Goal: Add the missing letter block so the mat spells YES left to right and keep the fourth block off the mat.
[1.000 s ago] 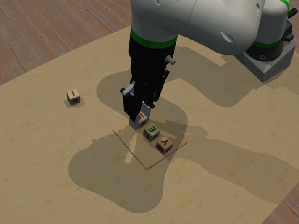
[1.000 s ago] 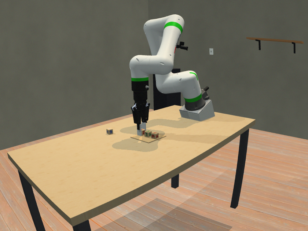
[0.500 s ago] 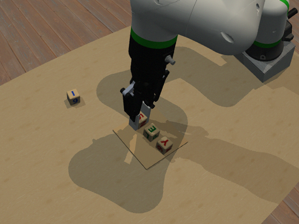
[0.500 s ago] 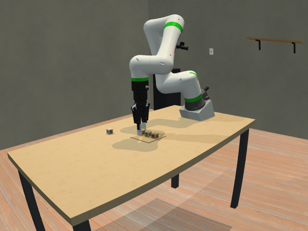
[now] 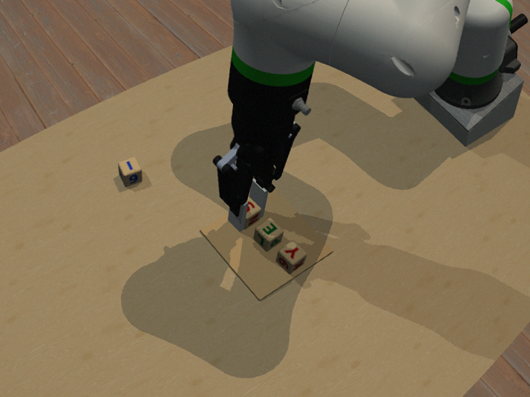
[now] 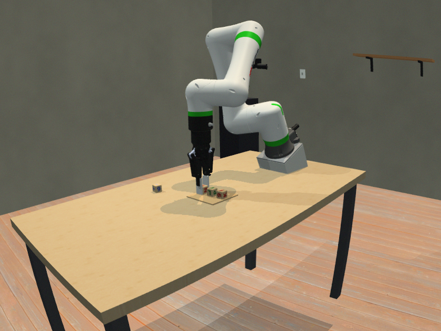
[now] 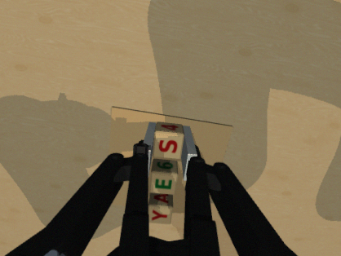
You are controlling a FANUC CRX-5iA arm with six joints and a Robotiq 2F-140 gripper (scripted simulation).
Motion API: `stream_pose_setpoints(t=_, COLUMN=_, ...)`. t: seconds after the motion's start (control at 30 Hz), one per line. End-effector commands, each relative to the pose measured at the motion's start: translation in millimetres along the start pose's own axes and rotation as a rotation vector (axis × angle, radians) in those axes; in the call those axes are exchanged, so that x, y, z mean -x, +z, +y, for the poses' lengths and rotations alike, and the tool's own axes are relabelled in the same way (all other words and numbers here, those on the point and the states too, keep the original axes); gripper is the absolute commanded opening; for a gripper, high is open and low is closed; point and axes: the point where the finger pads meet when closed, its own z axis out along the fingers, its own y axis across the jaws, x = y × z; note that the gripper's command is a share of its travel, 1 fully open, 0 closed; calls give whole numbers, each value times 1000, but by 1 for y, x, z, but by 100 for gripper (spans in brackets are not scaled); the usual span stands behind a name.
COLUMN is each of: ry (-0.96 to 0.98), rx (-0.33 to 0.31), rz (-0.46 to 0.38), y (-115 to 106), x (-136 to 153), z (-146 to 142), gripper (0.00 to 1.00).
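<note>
The S block (image 5: 252, 210) (image 6: 205, 189) (image 7: 168, 152) stands on the mat (image 5: 262, 282) (image 6: 212, 202) (image 7: 212, 134), red S on top. My gripper (image 5: 248, 210) (image 6: 202, 187) (image 7: 168, 134) is open only slightly wider than this block, its pads low on either side. The E block (image 5: 268, 233) (image 6: 212, 191) (image 7: 164, 183) and the Y block (image 5: 291, 257) (image 6: 221, 194) (image 7: 160, 214) stand beside it, letters up. Seen from the base, the row reads Y, E, S, nearly straight with small gaps. The pads partly hide the S block in the top and exterior views.
The fourth block (image 5: 129, 172) (image 6: 157, 188), with a blue bar-like letter on top and a blue 6 on one side, stands on the table well off the mat. The robot's base (image 5: 463, 116) (image 6: 283, 162) is at the table's far end.
</note>
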Motion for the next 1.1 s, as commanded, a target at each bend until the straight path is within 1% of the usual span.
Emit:
stream_pose_setpoints(t=0.0, ry=0, rx=0, rz=0, y=0, x=0, z=0, gripper=21)
stream_pose_setpoints(t=0.17, ry=0, rx=0, rz=0, y=0, x=0, z=0, gripper=23)
stream_pose_setpoints(t=0.2, ry=0, rx=0, rz=0, y=0, x=0, z=0, gripper=26)
stream_pose_setpoints(t=0.27, ry=0, rx=0, rz=0, y=0, x=0, z=0, gripper=26)
stream_pose_setpoints(t=0.3, ry=0, rx=0, rz=0, y=0, x=0, z=0, gripper=28)
stream_pose_setpoints(t=0.77, ry=0, rx=0, rz=0, y=-2, x=0, z=0, gripper=28)
stream_pose_setpoints(t=0.9, ry=0, rx=0, rz=0, y=-11, x=0, z=0, gripper=28)
stream_pose_setpoints(t=1.07, ry=0, rx=0, rz=0, y=-34, x=0, z=0, gripper=28)
